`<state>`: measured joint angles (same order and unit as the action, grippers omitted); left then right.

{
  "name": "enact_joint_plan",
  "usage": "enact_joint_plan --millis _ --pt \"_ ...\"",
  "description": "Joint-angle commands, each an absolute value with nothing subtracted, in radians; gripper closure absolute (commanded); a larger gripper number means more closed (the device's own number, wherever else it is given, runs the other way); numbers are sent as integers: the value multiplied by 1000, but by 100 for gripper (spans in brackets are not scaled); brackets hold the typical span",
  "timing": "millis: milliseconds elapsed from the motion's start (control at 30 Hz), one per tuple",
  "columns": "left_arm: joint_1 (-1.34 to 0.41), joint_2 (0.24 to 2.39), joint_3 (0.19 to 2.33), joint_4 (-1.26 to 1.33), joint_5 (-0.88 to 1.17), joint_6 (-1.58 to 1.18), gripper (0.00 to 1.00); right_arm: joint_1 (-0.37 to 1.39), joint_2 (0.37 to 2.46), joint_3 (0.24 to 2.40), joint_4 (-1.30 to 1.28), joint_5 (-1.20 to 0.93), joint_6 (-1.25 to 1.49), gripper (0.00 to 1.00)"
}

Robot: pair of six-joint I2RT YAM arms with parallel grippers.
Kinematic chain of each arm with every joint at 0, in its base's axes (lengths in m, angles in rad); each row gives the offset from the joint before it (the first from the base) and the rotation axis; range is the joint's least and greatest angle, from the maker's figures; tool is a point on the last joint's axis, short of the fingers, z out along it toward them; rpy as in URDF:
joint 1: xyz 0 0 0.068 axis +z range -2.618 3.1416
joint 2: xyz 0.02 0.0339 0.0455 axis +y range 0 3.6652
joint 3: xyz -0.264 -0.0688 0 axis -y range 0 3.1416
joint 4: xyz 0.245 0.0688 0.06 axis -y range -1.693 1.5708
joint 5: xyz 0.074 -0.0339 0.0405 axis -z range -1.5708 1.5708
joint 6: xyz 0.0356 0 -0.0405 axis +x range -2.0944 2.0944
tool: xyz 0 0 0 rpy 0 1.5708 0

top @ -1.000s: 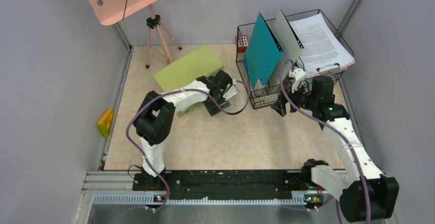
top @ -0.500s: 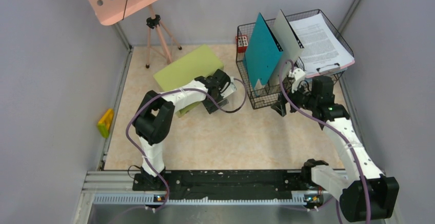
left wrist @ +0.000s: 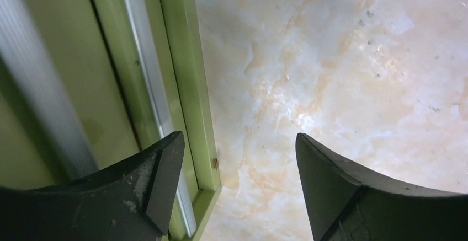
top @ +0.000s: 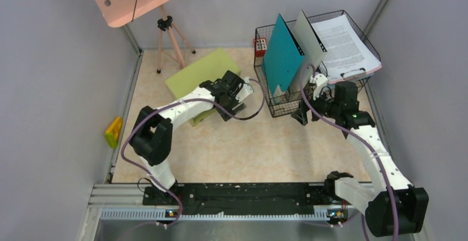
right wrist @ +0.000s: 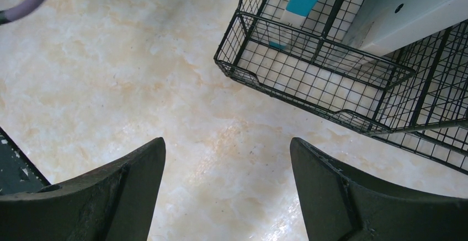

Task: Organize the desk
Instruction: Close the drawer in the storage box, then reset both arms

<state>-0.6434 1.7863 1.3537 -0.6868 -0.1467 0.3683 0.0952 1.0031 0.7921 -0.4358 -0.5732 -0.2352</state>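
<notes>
left gripper (left wrist: 238, 142) and right gripper (right wrist: 227, 144) both have jaws spread wide and empty, left one's at the corner of the olive-green drawer box (top: 201, 73) on the marble desk (top: 248, 147), so I'd guess push square along the rails, not skewed

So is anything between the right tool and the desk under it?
No, nothing visible. The right tool is open above bare desk. The wire basket stands ahead of it and to the side, not under it.
</notes>
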Motion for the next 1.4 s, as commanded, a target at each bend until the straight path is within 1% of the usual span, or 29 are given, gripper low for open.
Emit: enact_joint_plan --millis 0,233,367,567,633,733,867,933,1000,1167,1267,1367 --pt "-647 1679 1303 -704 -136 357 21 89 976 816 -429 -596 -254 18" --pt "-636 1566 1134 -827 -188 440 21 89 962 830 -454 -596 -273 18" --pt "-567 1513 1069 -815 -281 459 20 89 953 843 -474 -574 -292 18" --pt "-408 1533 1099 -732 -378 497 20 90 938 854 -489 -536 -295 18" --pt "-357 1555 1125 -717 -370 498 20 90 933 868 -503 -507 -296 18" --pt "-307 1577 1155 -696 -373 500 20 90 929 894 -524 -441 -293 18" --pt "-268 1597 1182 -646 -398 505 20 90 984 931 -622 -465 -359 19" --pt "-262 1601 1201 -669 -373 497 20 95 1014 917 -635 -496 -390 20" --pt "-262 1586 1205 -708 -301 487 20 122 1059 900 -631 -501 -403 21" --pt "-264 1494 1177 -799 -152 457 20 280 1188 858 -545 -415 -425 22" --pt "-264 1412 1132 -828 -89 445 20 378 1319 856 -485 -377 -441 22" --pt "-264 1321 1094 -859 -30 434 20 425 1453 884 -415 -360 -430 24"
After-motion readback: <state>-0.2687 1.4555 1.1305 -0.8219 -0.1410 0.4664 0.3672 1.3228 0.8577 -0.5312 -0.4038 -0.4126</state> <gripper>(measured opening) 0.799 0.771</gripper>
